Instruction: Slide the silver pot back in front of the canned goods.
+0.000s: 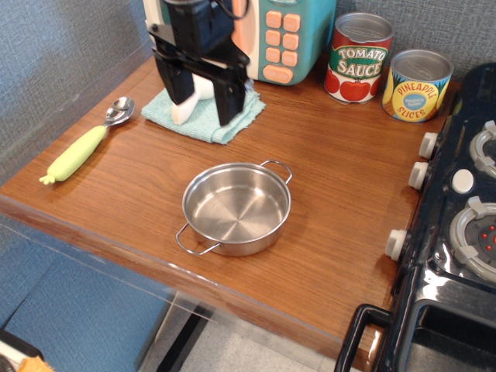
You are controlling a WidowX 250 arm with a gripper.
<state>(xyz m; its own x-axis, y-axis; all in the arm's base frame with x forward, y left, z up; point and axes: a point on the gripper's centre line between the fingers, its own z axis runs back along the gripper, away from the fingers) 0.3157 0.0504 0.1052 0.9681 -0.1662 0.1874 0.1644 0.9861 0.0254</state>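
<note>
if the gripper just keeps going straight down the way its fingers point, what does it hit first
Probably the back rim of the silver pot, or the counter just behind it: the open gripper points down in front of the teal cloth. Depth is unclear from this single view.

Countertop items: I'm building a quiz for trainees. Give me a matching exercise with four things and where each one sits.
Things:
1. silver pot
2. spoon
3. tomato sauce can
4. gripper

Places:
A. back, beside the pineapple can
B. in the air, in front of the teal cloth
C. near the front edge
D. far left of the counter

Pairs: 1-C, 2-D, 3-A, 4-B
</note>
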